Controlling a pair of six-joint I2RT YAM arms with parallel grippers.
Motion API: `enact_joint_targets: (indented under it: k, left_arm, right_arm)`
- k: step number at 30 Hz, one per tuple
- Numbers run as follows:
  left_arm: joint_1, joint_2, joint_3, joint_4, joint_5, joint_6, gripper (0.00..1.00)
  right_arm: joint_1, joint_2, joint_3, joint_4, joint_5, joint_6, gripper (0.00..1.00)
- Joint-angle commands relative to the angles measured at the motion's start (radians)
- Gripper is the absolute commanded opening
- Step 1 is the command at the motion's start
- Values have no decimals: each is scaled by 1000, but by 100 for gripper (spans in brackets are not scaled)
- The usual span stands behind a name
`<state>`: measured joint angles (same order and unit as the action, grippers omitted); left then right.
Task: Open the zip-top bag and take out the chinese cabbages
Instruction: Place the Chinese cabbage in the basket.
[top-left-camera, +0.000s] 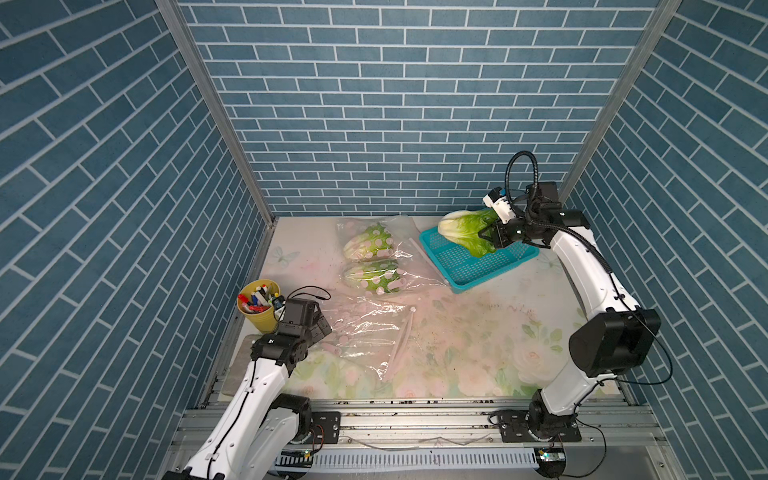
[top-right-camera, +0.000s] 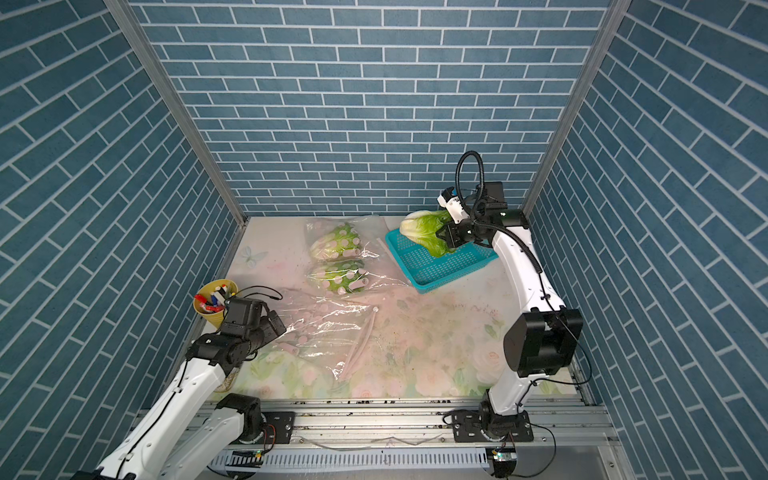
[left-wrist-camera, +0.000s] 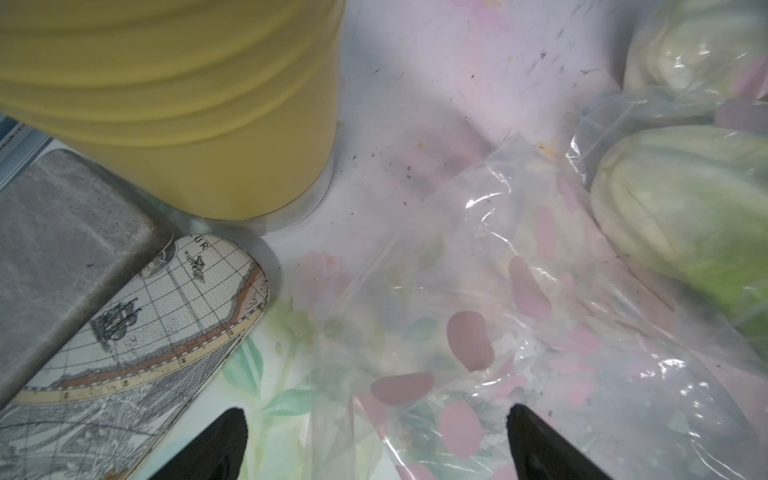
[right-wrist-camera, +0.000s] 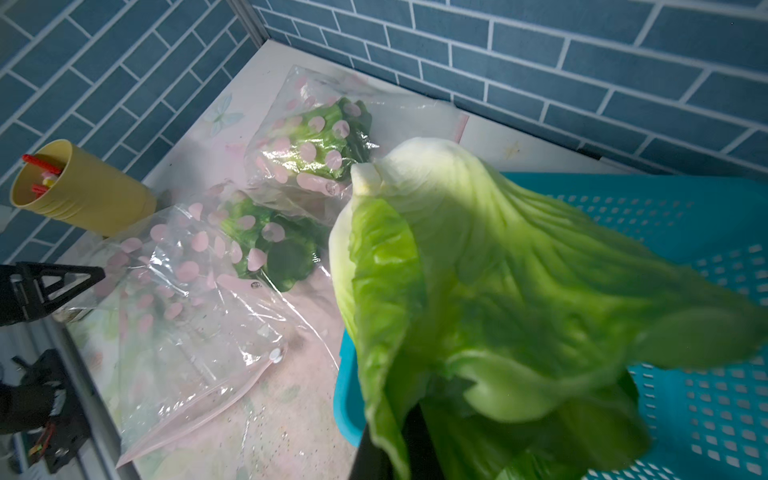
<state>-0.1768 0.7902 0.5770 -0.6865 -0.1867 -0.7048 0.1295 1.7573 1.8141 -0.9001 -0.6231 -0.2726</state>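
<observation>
Cabbage heads come to three. The first cabbage (top-left-camera: 465, 226) hangs right of centre in both top views, its whitish base pointing toward the frame's left. My right pincer (top-left-camera: 491, 237) is clamped tight on its leafy top. It hovers over the far corner of the teal basket (top-left-camera: 478, 268), and I cannot tell whether its lowest leaves brush the mesh.

The second cabbage (top-left-camera: 368, 245) and the third cabbage (top-left-camera: 374, 279) lie side by side just left of the basket. Both are inside the clear, pink-dotted zip-top bag (top-left-camera: 365, 328), with their leaves toward the basket. The bag's slack part spreads toward the lower left of the frame, with its pale zip strip along the lower right edge.

My left pincer (left-wrist-camera: 376, 444) stands at that slack end, jaws spread wide and gripping nothing, with only bag film lying beneath them. Just beside it, a yellow cup (top-left-camera: 257, 316) of pens stands at the left edge of the floral bench (top-left-camera: 478, 332). In the left wrist view a map-printed case (left-wrist-camera: 137, 353) and a grey slab (left-wrist-camera: 62, 249) lie next to the cup.
</observation>
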Motion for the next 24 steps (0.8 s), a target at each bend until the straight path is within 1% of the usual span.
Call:
enact_joint_targets:
  k: [1, 5, 7, 13, 16, 20, 24]
  left_arm:
    - [5, -21, 54, 0, 40, 83, 100]
    - [3, -37, 100, 20, 101, 164, 100]
    - [3, -38, 118, 33, 138, 194, 100]
    - [2, -29, 157, 58, 227, 233, 100]
    - [2, -32, 159, 67, 260, 247, 100]
    - [0, -35, 164, 86, 298, 274, 100]
    - [-4, -21, 170, 112, 341, 293, 100]
  right_arm:
    - [-37, 94, 115, -210, -178, -129, 0]
    - [-58, 216, 229, -316, -186, -170, 0]
    - [-63, 295, 313, -371, -188, -180, 0]
    - [-63, 492, 529, -478, -200, -199, 0]
    - [-60, 564, 626, -567, -229, -234, 0]
    - [-45, 587, 627, -580, -224, -257, 0]
    - [-32, 630, 654, -546, -183, -228, 0]
